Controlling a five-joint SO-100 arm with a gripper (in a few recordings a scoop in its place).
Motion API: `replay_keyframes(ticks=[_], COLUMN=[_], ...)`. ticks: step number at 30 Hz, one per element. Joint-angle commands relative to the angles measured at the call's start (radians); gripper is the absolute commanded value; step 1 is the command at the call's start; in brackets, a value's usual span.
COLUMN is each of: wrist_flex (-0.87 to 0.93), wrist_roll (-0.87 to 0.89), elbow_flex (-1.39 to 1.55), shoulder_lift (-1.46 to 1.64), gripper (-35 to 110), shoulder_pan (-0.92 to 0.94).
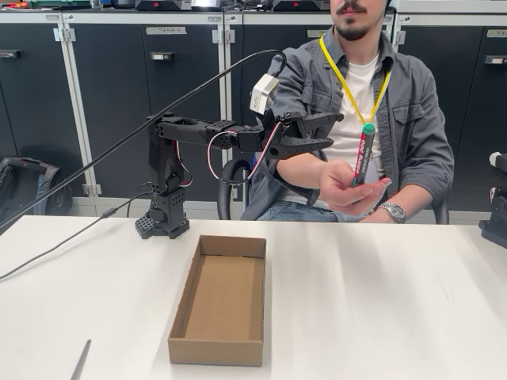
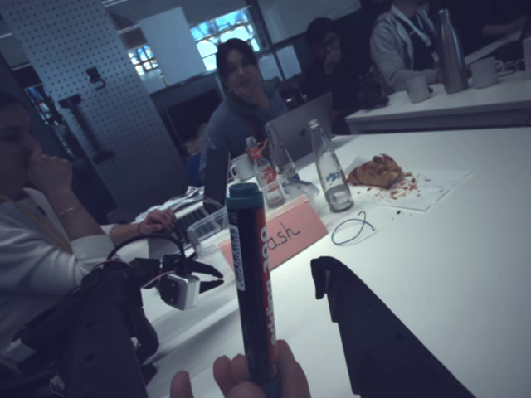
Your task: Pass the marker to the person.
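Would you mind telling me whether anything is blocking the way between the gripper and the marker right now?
Nothing visible does. The marker stands upright in the person's hand, to the right of the open gripper in the fixed view, with bare air between them. The cardboard box sits low on the table, well below that path.

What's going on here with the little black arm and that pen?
The person seated behind the white table holds the marker upright in one hand. The gripper reaches out level toward that hand; its jaws are open and hold nothing, a little short of the marker. An open cardboard box sits on the table below. The hand-over is not done yet.
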Motion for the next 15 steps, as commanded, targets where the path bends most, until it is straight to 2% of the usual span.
replay_keyframes(ticks=[1,15], wrist_flex=[-0.021,-0.015], wrist_roll=[-0.002,0.000], elbow_flex=[-0.006,-0.009], shoulder_lift=[0.064,0.064], gripper=[47,47], shoulder_pan=[-0.011,-0.011])
